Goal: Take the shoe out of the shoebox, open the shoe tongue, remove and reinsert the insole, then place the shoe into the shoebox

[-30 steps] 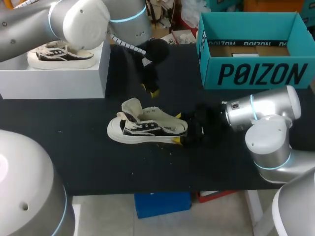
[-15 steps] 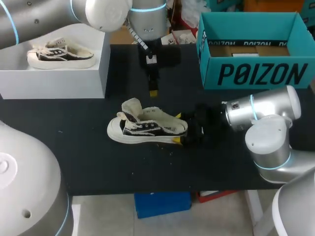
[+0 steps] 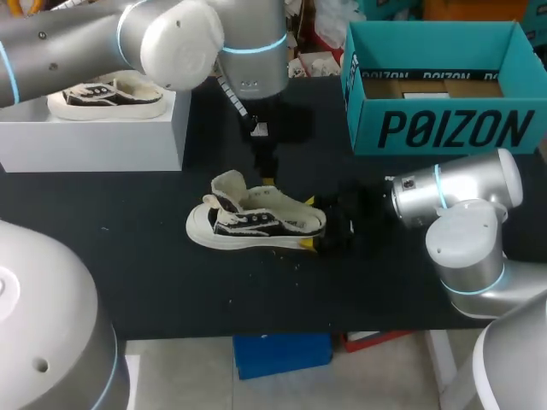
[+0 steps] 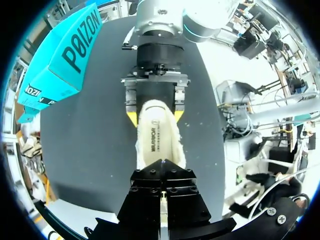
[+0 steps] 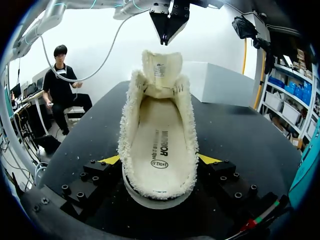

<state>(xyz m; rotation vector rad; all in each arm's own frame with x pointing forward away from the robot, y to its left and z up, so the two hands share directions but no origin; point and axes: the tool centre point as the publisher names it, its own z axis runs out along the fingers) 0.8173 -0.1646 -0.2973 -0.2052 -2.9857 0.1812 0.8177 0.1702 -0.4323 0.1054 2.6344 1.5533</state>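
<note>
L gripper [image 3: 267, 178] lower now, above shoe [image 3: 256, 224] tongue, jaws together; R gripper [image 3: 312, 224] jaws tight on heel

Silver arms [image 3: 461, 201], blue rings [image 3: 255, 46], yellow-tipped right claw [image 5: 159, 160]

Your left arm [image 3: 171, 34] enters from the left and reaches past the middle of the table, with its wrist turned to point straight down. The left gripper [image 3: 267, 173] hangs just above the shoe [image 3: 252, 222], clear of it, with its fingers pressed together and nothing between them.

Your right arm [image 3: 461, 205] enters from the right, with its forearm low and level over the table. The right gripper [image 3: 308, 223] lies horizontal. Its yellow fingertips [image 5: 111, 160] press the shoe's heel from both sides.
</note>
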